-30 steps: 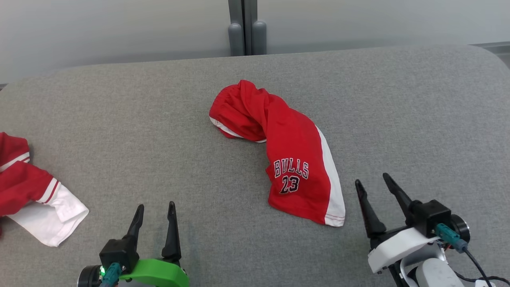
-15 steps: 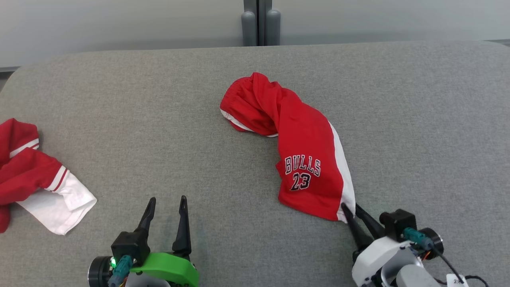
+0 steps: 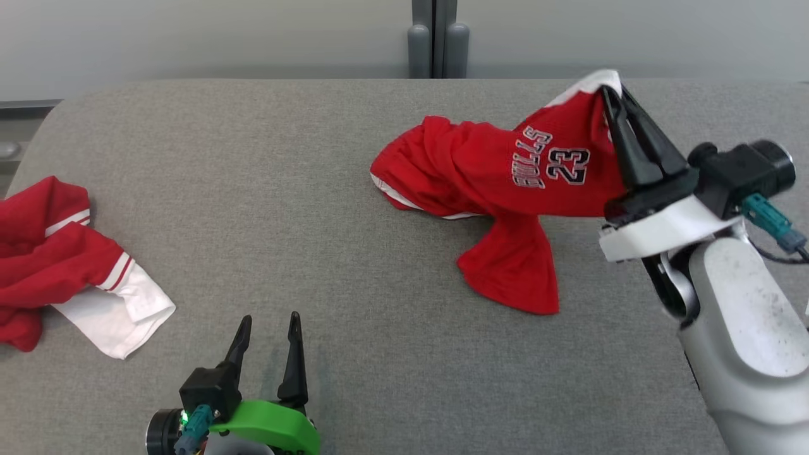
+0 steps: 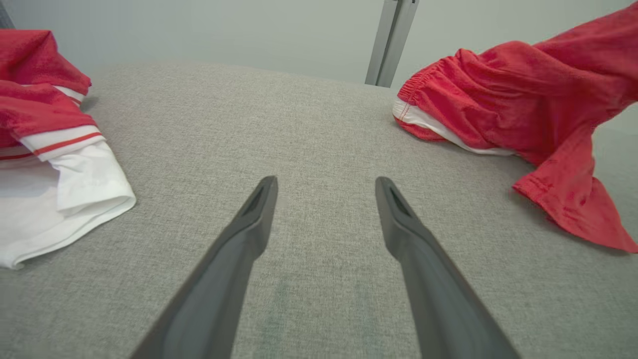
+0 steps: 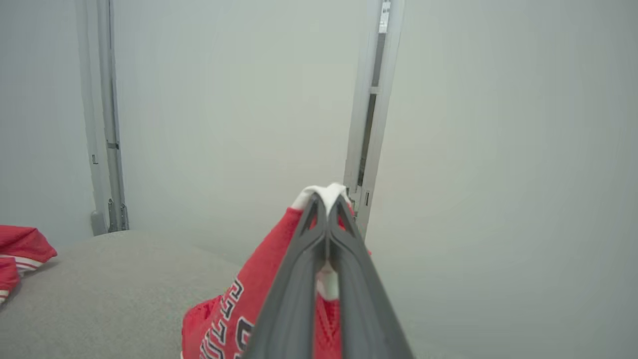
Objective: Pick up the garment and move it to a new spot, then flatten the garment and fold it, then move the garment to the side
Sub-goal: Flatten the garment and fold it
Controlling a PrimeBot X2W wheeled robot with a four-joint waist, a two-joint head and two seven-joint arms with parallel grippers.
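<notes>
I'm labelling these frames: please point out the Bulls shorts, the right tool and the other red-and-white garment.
Bulls shorts (image 3: 468, 164), head view, red cloth left of the lettering.
right tool (image 3: 613, 90), head view, midway between its fingertips.
other red-and-white garment (image 3: 117, 311), head view, its white flap.

The right tool, its two dark grey fingers pressed together, pinches the white hem of a red mesh garment with white lettering. The garment hangs toward 7 o'clock over the grey fabric surface. At 9 o'clock lies another red-and-white cloth. A pale metal post rises toward 12 o'clock.
</notes>
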